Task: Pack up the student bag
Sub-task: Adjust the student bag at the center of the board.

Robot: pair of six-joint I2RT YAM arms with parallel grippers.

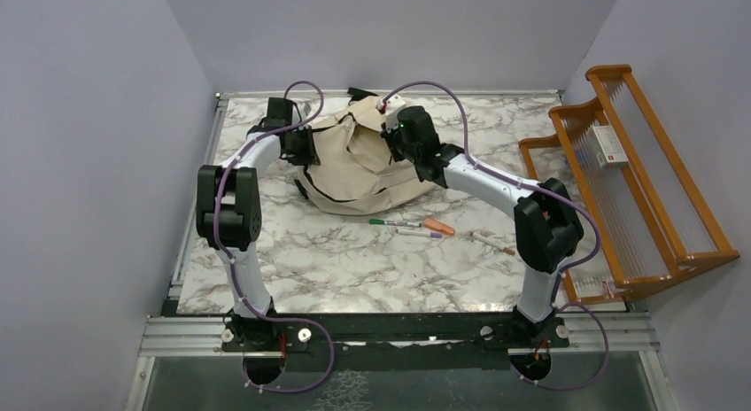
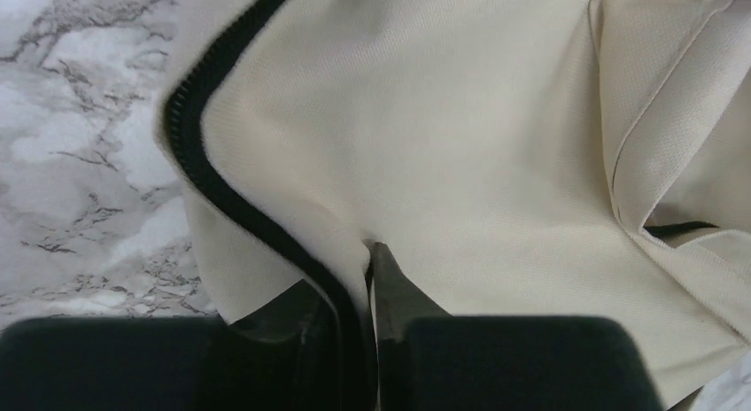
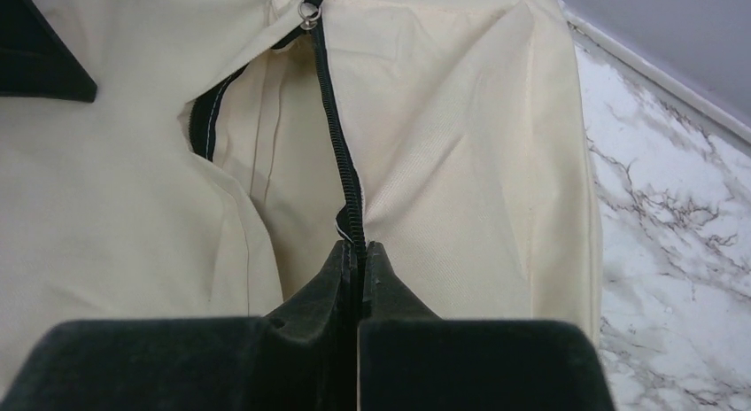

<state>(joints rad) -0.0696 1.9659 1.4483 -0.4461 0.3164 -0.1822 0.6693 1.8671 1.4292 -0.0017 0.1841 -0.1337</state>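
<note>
The beige student bag (image 1: 354, 163) lies crumpled at the back middle of the marble table, with black zipper trim. My left gripper (image 1: 304, 145) is at the bag's left edge, starting to open on a fold of beige fabric beside the black zipper band (image 2: 230, 198); its tips (image 2: 370, 250) are letting go of the cloth. My right gripper (image 1: 400, 136) is at the bag's upper right, shut on the black zipper line (image 3: 341, 176), tips (image 3: 359, 247) closed on it. A metal zipper pull (image 3: 308, 15) shows farther up. The bag (image 3: 460, 145) fills both wrist views.
Several pens and markers lie in front of the bag: a green-capped pen (image 1: 394, 222), an orange marker (image 1: 438, 226), a purple-tipped pen (image 1: 419, 234) and another pen (image 1: 492, 243). A wooden rack (image 1: 633, 181) stands along the right side. Purple walls enclose the table.
</note>
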